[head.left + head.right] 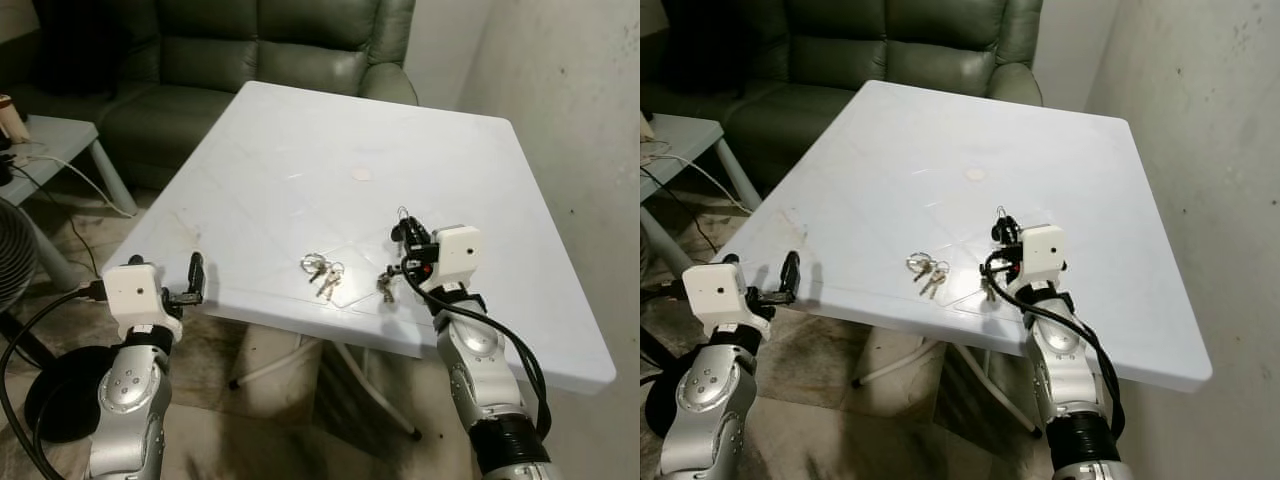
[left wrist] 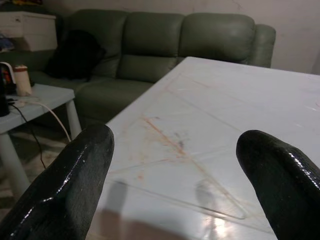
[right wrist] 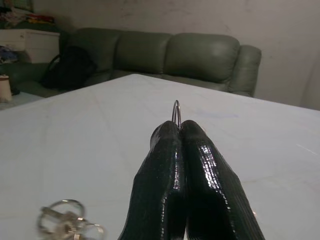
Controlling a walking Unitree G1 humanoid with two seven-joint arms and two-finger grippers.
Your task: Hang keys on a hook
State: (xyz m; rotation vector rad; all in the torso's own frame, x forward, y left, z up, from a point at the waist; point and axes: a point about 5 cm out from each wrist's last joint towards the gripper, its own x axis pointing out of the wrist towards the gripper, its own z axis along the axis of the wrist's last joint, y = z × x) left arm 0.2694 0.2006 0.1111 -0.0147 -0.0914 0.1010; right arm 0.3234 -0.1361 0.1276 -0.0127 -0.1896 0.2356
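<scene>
R tool (image 1: 402,232) pinches key ring (image 3: 176,114), keys dangling just above surface (image 1: 300,150). 2nd bunch (image 1: 322,272) lies to its left. L tool (image 1: 196,277) wide, at surface edge.

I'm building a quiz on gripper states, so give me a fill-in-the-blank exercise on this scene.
1. The right gripper is shut on a metal key ____.
2. A second bunch of keys lies on the white ____.
3. The left gripper hovers at the table's edge with its fingers ____.
4. Behind the table stands a green ____.

Missing words: ring; table; open; sofa

Silver keys (image 1: 322,272) flat on table (image 1: 300,170)
</scene>
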